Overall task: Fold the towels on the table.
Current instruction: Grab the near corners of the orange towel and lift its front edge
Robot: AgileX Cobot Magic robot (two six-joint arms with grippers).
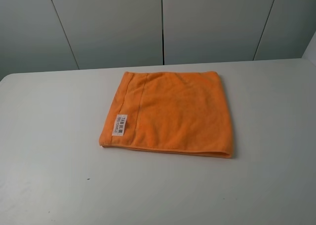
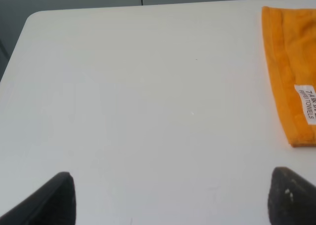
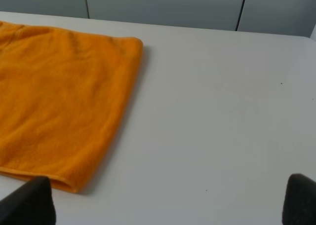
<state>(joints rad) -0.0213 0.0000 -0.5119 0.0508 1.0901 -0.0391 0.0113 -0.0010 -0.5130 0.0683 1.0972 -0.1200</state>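
- The left gripper (image 2: 170,201) is seen spread wide in the left wrist view: only its two dark fingertips (image 2: 53,199) are in frame, one at each lower corner, with bare table (image 2: 148,111) between them.
- Nothing is held or touched by the left gripper; the towel (image 2: 290,62) lies off to one side of it, well clear of both tips.
- The right gripper (image 3: 164,204) is likewise spread wide, its two dark fingertips (image 3: 28,203) showing only as stubs at the frame's lower corners.
- Nothing is pinched by the right gripper. One tip is seen just beside the towel's (image 3: 59,101) near corner; no cloth is touched there, as the tip is well above the table.
- Neither gripper nor arm is caught by the high camera.
- The orange towel (image 1: 173,111) is laid flat near the middle of the white table (image 1: 49,136), slightly toward the far edge.
- A stitched hem band (image 1: 129,104) is run down its left side, and a small white label (image 1: 120,125) is set on that band near the front left corner.
- The label's print (image 2: 307,104) is partly cut off in the left wrist view; "TOWELS" can be read.
- Along the front edge the cloth appears to be doubled over, though the layers cannot be counted.
- Grey wall panels (image 1: 113,22) are seen behind the table.
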